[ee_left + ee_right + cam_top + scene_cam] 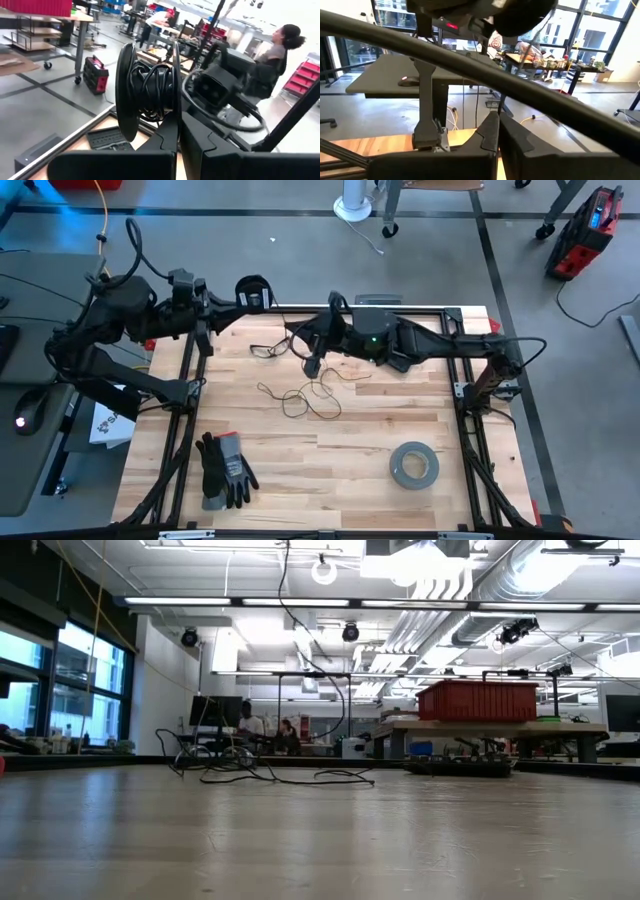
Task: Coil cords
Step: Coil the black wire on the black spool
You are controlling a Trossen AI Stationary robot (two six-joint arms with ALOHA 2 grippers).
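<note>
Gripping spool (148, 92) in left end effector (177, 142), raised at bench (400, 410) back edge | right end effector (313, 367) closed above cord (300, 395) | cord loose mid-bench, trailing toward spool | gloves (224, 470), tape roll (414, 464) near front

Two matte-black jointed arms (150, 315) — looped black cables, one green light.

The table (380, 430) was pale planked wood, matt. Near the grey tape roll (414, 465), which looked dull, lay knitted cloth gloves (226, 470) with dark rubbery palms. The spool (147, 92) was glossy black plastic, its cord (300, 395) thin and dark.
</note>
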